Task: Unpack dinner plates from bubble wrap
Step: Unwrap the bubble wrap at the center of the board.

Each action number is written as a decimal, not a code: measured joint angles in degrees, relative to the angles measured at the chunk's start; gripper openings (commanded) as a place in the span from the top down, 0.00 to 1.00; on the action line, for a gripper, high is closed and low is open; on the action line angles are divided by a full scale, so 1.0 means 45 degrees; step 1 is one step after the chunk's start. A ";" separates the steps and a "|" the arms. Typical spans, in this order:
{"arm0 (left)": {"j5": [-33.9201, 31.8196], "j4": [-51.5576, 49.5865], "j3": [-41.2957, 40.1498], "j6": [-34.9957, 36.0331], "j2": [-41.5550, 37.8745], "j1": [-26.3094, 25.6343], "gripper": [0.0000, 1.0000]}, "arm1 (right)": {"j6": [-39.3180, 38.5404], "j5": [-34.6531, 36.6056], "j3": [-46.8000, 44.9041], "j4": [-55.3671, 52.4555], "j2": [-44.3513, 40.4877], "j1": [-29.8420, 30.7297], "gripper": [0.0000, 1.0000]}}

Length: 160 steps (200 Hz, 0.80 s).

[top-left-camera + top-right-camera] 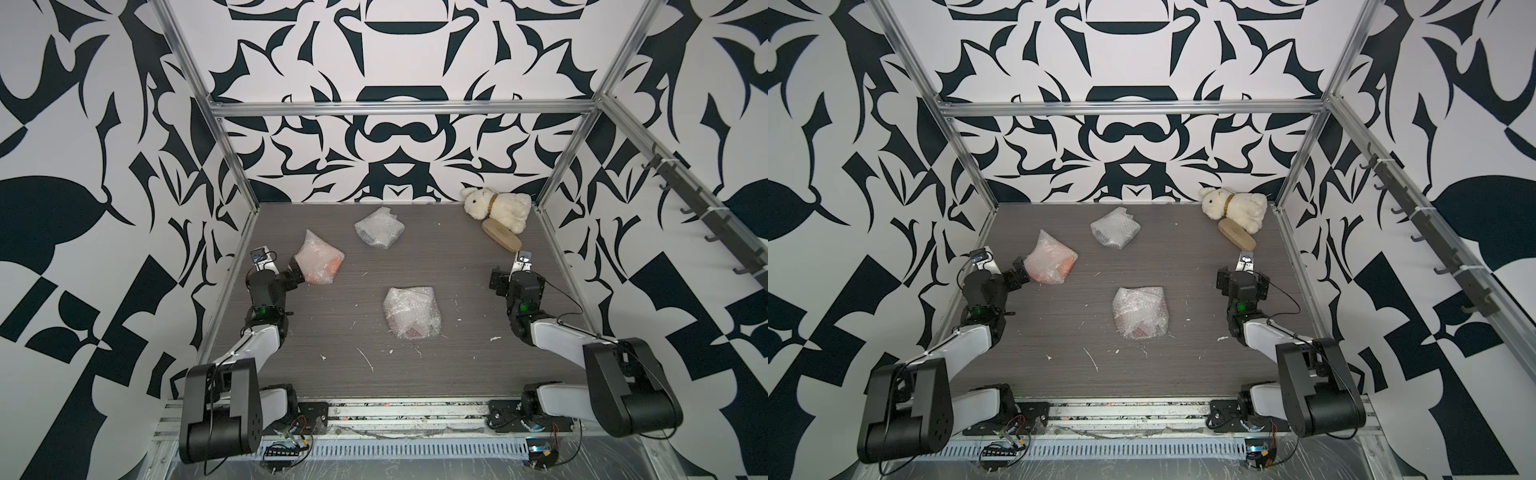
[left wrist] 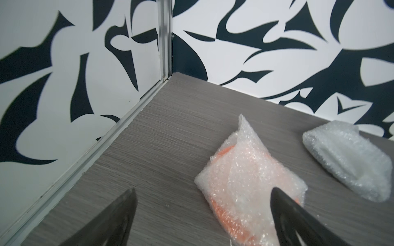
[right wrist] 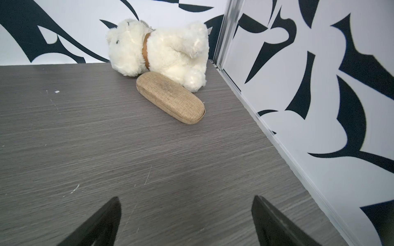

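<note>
Three bubble wrap bundles lie on the grey table (image 1: 457, 353). Orange shows through the left bundle (image 1: 320, 262) (image 2: 245, 176), where the rim of an orange dinner plate (image 2: 223, 213) is visible. The middle bundle (image 1: 411, 311) has a reddish tint at its near edge. What the whitish far bundle (image 1: 379, 227) (image 2: 347, 161) holds is hidden. My left gripper (image 2: 203, 191) (image 1: 298, 271) is open at the near-left edge of the orange bundle, one finger over the wrap, gripping nothing. My right gripper (image 3: 185, 200) is open over bare table at the right, holding nothing.
A white plush teddy bear (image 1: 496, 208) (image 3: 160, 49) lies in the far right corner, with a tan oval case (image 1: 501, 235) (image 3: 170, 97) in front of it. Patterned walls and aluminium posts (image 1: 232, 166) close in the table on three sides. Small white scraps (image 1: 365, 359) dot the near table.
</note>
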 measured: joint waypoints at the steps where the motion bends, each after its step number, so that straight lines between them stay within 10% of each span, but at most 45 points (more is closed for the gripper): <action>1: -0.0005 -0.0058 0.0015 -0.0034 -0.0039 0.0000 0.01 | 0.0010 -0.0005 0.0019 -0.0063 -0.0039 0.0000 0.00; 67: 0.1093 -0.4867 0.2040 -0.2448 -0.1248 -0.0622 0.01 | 0.2832 -0.2123 0.1700 -0.5770 -0.3113 0.0000 0.02; 160: 0.2147 -1.0006 0.4673 -0.2895 -0.1156 -0.6844 0.01 | 0.5387 -0.8932 0.1637 -0.8136 -0.1797 0.0593 0.16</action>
